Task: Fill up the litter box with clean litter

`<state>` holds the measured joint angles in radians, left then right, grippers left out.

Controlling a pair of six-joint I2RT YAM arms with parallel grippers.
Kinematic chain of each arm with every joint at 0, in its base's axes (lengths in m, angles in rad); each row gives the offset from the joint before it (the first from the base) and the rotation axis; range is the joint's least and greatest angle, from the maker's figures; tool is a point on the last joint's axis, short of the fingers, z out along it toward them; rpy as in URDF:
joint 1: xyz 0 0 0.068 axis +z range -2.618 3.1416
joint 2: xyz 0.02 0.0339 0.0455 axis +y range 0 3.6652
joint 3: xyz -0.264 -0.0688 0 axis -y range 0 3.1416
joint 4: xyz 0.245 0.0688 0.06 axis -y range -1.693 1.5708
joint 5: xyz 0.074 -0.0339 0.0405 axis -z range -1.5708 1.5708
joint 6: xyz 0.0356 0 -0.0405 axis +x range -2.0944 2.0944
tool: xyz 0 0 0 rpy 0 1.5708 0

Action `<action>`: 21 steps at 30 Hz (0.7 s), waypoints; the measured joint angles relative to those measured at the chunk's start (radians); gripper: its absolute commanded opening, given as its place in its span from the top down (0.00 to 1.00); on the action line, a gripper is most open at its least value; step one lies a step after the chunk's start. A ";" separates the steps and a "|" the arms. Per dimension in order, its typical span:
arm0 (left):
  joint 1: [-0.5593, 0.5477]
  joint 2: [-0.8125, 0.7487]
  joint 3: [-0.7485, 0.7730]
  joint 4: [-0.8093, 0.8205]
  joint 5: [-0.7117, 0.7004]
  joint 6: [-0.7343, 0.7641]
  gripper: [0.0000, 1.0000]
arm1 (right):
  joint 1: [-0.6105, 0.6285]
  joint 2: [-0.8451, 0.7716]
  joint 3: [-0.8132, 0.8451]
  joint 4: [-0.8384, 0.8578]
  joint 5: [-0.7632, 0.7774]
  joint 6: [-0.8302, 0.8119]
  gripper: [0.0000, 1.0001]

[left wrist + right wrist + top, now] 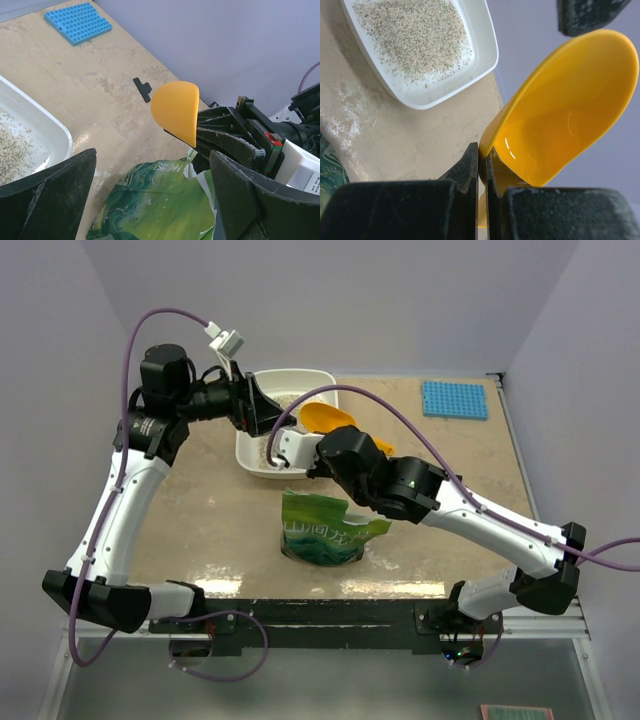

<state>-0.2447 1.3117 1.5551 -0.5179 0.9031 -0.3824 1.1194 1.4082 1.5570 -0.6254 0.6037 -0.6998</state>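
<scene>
Yellow scoop (570,115), empty, clamped in the right gripper (481,165); left gripper (150,180) gapes, holding nothing. With the litter box (489,59) thinly covered, the next move is probably a handover of the scoop to the left gripper.

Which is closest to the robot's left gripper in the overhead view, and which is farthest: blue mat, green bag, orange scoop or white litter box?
From the left gripper:
1. litter box, overlapping the gripper in this view.
2. orange scoop, just to its right.
3. green bag, toward the arm bases.
4. blue mat, far right corner.
</scene>
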 measured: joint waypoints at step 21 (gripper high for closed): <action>-0.014 -0.035 -0.081 0.135 0.060 -0.052 0.02 | 0.021 0.104 0.133 -0.025 -0.049 0.002 1.00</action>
<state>-0.2584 1.2770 1.4738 -0.3824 0.9627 -0.4347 1.1404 1.5120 1.6901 -0.6502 0.5545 -0.6975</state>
